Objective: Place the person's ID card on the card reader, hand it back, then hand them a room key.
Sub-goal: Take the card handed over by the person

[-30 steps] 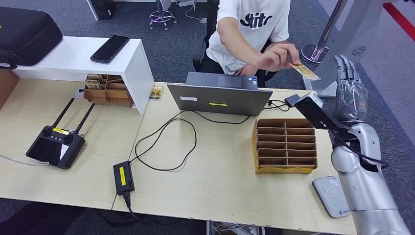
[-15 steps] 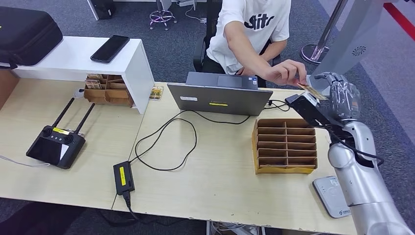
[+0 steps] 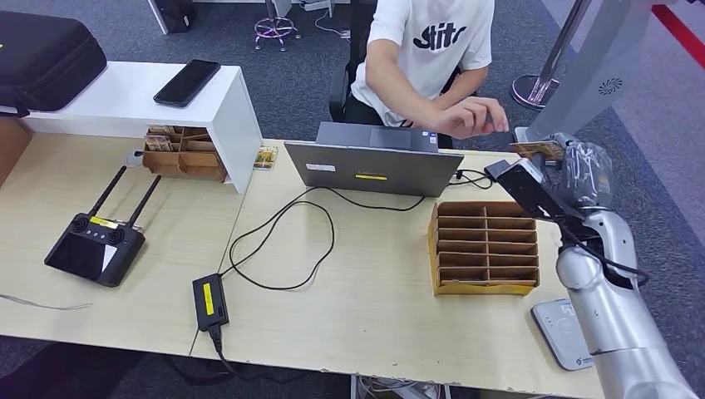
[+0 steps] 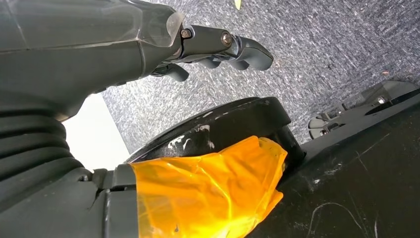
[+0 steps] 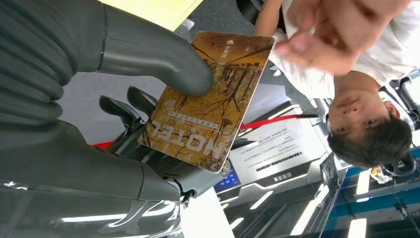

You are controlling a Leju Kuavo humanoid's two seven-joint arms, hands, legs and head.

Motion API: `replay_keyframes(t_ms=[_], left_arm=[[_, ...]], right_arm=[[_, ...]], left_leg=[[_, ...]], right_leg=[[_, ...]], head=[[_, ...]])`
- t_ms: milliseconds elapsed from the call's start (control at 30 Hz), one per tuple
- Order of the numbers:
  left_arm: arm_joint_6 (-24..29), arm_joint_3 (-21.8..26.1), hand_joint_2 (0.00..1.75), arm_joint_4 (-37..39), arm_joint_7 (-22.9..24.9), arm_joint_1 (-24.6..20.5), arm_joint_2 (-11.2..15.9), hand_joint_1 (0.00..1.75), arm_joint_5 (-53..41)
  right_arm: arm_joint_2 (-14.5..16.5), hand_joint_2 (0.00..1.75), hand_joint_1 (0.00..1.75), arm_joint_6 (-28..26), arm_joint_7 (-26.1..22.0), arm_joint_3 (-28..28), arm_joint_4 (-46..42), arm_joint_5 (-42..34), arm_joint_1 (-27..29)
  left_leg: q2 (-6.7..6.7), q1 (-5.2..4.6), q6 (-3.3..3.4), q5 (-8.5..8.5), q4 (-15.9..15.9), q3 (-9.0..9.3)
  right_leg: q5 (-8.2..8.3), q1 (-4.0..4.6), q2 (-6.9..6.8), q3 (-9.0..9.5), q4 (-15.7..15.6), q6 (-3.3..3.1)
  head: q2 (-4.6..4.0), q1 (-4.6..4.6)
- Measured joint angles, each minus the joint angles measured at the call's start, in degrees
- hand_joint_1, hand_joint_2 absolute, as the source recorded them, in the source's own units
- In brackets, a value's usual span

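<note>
My right hand pinches the card, thumb hiding part of its face; my left hand hangs, fingers extended, holding nothing.

The grey thumb and dark fingers of the right hand cover part of the brown, tree-printed hotel card, and the silver forearm hides a corner of the white card reader on the tabletop.

ID card: brown-gold, tree print, "HOTEL" lettering; pinched in right hand. Card reader: white, flat, worktop's 5 o'clock corner.
</note>
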Motion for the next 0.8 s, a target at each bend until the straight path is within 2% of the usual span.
replay_keyframes(t_ms=[433,633,800], left_arm=[[0.5,0.0,1.75,0.0,0.0,0.2,-0.2,0.0,2.4],[1.3,0.0,1.75,0.0,-0.4,0.5,-0.6,0.0,4.5],[1.7,0.1,1.75,0.0,-0.4,0.6,-0.9,0.0,5.7]], right_arm=[[-0.7,1.75,1.75,-2.9,-4.1,-10.3,-9.6,-7.5,13.6],[-0.9,1.75,1.75,-1.8,-6.7,-18.0,-18.4,-11.2,27.4],[1.3,1.75,1.75,-0.5,-7.9,-23.1,-23.4,-12.5,35.6]], left_leg=[[-0.04,0.0,0.04,-0.07,0.0,-0.04],[-0.41,0.0,0.06,-0.12,0.0,-0.19],[-0.36,0.0,0.01,-0.2,0.0,-0.15]], right_leg=[[-0.04,0.0,-0.05,-0.07,0.0,0.03],[-0.17,0.0,-0.39,-0.03,0.0,0.05],[-0.28,0.0,-0.34,-0.05,0.0,0.02]], head=[[0.0,-0.01],[0.0,-0.01],[0.0,-0.01]])
